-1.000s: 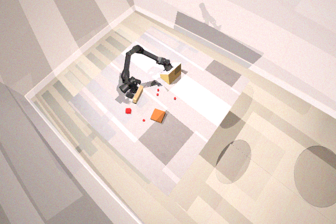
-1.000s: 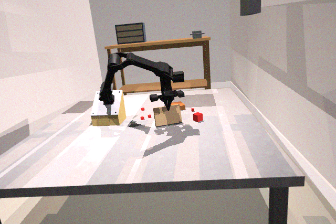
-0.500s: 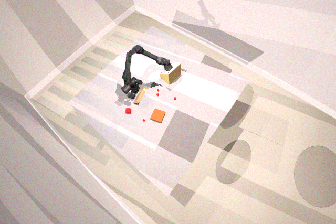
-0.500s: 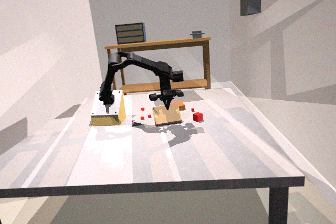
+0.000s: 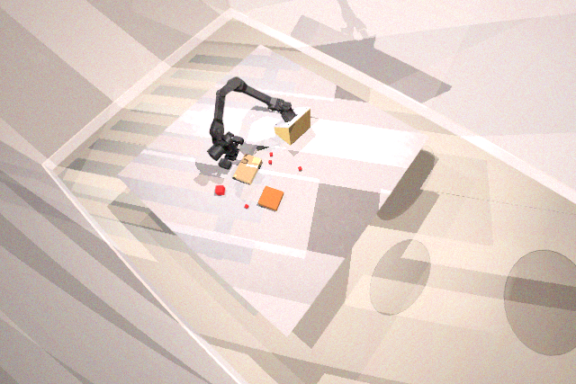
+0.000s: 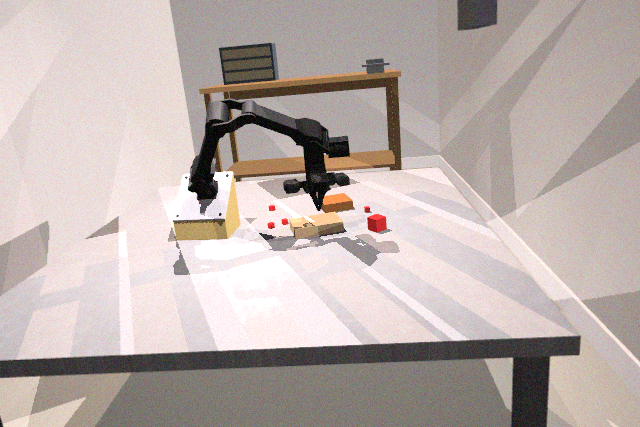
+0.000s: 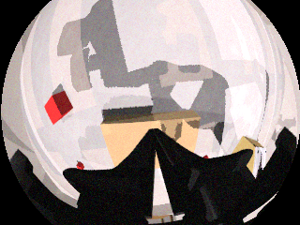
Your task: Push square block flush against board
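Observation:
The tan rectangular board (image 5: 246, 172) (image 6: 328, 222) (image 7: 127, 141) lies flat or nearly flat; a slight tilt cannot be ruled out. The orange square block (image 5: 270, 198) (image 6: 339, 201) lies flat beyond it in the exterior view, with a visible gap between them in the top view. It does not show in the wrist view. My gripper (image 6: 318, 208) (image 7: 154, 132) is shut and empty, pointing down with its tips over or just above the board. The arm hides the fingertips in the top view, and contact with the board cannot be told.
A larger red cube (image 5: 220, 190) (image 6: 376, 223) (image 7: 58, 107) sits beside the board. Several tiny red cubes lie around the parts, one of them (image 5: 246, 206) (image 6: 367, 209) (image 7: 80, 165) near the block. The arm's yellow base (image 5: 300, 126) (image 6: 201, 229) stands at the board's other side.

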You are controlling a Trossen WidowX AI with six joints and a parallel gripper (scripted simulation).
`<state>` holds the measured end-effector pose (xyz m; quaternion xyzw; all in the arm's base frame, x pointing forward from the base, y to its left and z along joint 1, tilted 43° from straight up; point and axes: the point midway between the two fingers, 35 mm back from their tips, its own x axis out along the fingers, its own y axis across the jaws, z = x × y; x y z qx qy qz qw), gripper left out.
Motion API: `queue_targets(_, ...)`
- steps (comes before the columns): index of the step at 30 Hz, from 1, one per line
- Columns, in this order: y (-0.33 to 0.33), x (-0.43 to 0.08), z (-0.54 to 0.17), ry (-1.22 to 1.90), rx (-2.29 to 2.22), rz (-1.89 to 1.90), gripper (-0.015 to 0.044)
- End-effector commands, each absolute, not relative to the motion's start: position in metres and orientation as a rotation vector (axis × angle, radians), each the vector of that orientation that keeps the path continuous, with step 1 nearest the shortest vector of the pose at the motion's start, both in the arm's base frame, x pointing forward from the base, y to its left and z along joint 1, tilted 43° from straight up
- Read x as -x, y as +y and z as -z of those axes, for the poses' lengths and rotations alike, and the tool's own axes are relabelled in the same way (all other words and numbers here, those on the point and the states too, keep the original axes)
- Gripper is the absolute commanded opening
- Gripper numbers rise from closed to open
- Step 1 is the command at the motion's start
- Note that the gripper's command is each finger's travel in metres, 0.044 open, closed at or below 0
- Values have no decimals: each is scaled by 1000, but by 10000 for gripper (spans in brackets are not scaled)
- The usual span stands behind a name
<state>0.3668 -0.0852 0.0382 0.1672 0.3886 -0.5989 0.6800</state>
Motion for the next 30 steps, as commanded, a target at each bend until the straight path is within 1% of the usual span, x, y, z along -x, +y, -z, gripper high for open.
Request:
queue_targets(1,-89,-371,-44,871,-381,1340,0)
queue_targets(23,-112,-382,-65,868,-379,1341,0)
queue_targets(25,-102,-380,-69,873,-381,1342,0)
queue_targets(28,-76,-380,-96,871,-381,1340,0)
queue_targets(30,-75,-380,-98,870,-381,1340,0)
